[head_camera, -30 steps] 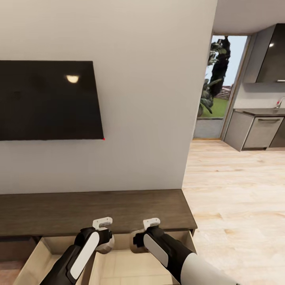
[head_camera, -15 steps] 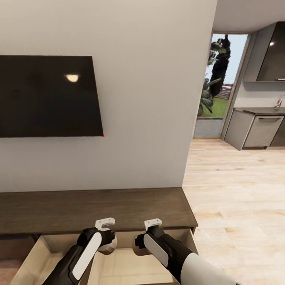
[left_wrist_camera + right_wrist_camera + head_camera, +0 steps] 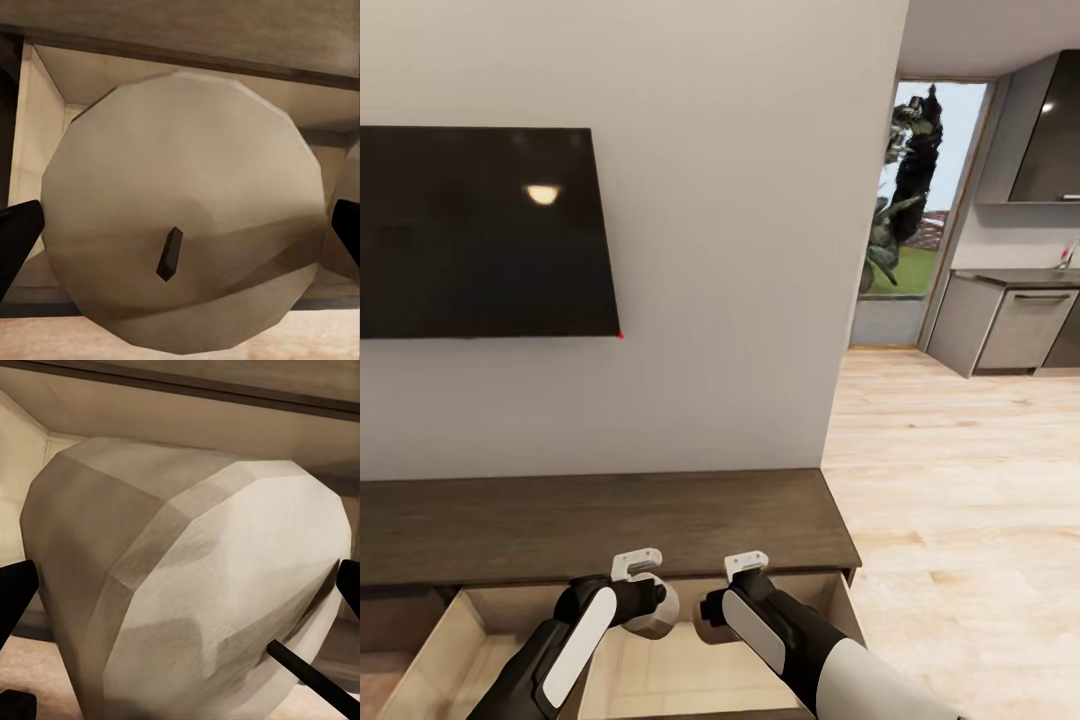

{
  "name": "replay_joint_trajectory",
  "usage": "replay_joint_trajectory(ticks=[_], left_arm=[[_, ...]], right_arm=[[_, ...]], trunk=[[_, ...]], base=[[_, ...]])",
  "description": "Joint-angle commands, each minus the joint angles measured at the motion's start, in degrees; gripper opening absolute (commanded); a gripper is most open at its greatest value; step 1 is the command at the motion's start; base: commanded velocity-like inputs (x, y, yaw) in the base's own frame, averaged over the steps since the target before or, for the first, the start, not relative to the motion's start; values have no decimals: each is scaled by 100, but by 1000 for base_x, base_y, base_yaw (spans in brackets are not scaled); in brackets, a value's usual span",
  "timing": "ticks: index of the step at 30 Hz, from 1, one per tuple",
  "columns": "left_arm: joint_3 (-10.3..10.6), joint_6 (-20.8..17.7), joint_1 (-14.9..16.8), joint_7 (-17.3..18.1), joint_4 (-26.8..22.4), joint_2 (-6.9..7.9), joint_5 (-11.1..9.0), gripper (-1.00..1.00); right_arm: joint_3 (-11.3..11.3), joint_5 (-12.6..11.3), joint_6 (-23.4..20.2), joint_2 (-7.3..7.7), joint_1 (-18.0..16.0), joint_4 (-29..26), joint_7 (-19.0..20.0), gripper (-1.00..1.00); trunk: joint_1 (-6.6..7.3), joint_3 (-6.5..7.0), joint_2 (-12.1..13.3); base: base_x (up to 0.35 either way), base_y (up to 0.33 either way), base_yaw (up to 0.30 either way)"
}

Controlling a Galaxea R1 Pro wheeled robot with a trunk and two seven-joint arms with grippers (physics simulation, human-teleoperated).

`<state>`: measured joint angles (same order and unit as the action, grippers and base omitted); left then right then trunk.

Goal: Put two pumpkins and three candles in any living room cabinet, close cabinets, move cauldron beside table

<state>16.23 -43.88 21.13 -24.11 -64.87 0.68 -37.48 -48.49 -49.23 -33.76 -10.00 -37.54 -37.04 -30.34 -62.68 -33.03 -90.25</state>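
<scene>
Two candles, one clamped in each claw, above the open cabinet drawer.

My left claw [image 3: 650, 610] grips one candle [image 3: 184, 214]; my right claw [image 3: 710, 618] grips another candle [image 3: 187, 585]. Both hang over the pale drawer [image 3: 470, 640] of the dark cabinet [image 3: 600, 525]; television [image 3: 480, 230] on the wall above.

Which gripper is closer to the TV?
Left. The left gripper, shut on a candle, sits below the TV's lower right corner; the right gripper, holding another candle, is further right.
</scene>
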Motion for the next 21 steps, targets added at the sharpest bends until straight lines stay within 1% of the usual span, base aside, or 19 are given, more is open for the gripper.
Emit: replay_joint_trajectory(ticks=[1,21], left_arm=[[19,-6,5,-70,-9,8,-52,-100],[16,2,5,-119,-10,18,-11,-100]], right_arm=[[-20,-45,2,0,-8,-6,-51,-100],[-28,-46,83,0,-8,30,-45,-100]], trunk=[[-22,-24,-45],[-462,-383,-847]], base=[[0,0,0],[0,0,0]])
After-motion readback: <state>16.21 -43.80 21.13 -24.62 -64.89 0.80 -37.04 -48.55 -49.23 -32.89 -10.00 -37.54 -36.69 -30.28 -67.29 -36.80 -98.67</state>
